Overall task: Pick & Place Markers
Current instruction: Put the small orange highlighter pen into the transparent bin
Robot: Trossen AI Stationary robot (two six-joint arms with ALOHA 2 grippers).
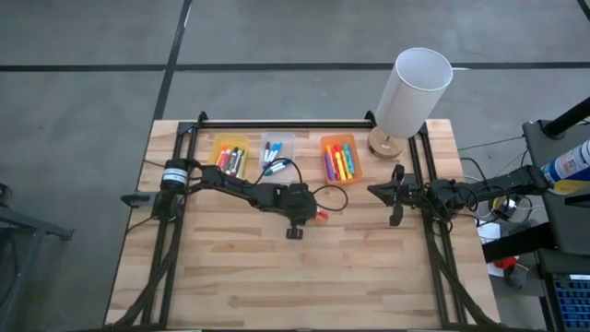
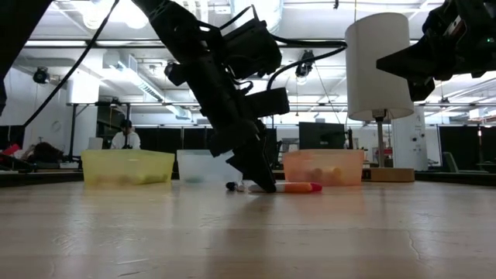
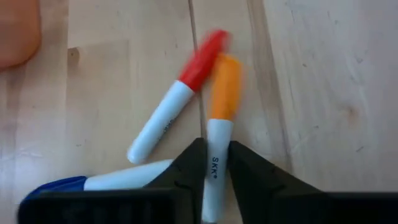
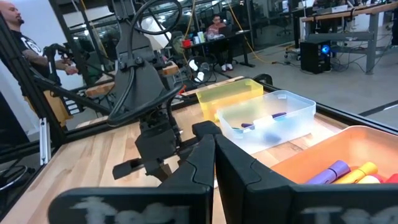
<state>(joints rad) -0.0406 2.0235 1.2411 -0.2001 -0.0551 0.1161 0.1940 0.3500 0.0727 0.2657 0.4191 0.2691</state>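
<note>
— Now, item: orange-capped marker (image 3: 219, 134)?
— On the table before the bins, lengthwise between the left gripper (image 3: 211, 165) fingers, clamped on its white barrel.
— Right gripper (image 4: 214, 155)?
— Pressed closed, empty, well apart.

- Three loose markers lie flat on the worktop near its middle, just in front of the three bins.
- The orange-capped marker (image 3: 217, 143) has a white body with dark lettering; the left end effector (image 3: 213, 167) has its fingers on either side of that body.
- The red-capped marker (image 3: 180, 102), also white-bodied, lies slanted, its cap touching the orange cap.
- The blue-capped marker (image 3: 93, 182) lies crosswise beside them.
- More markers lie in the bins: dark and red ones (image 1: 230, 159) left, blue ones (image 1: 270, 155) middle, bright mixed colours (image 1: 339, 162) right.
</note>
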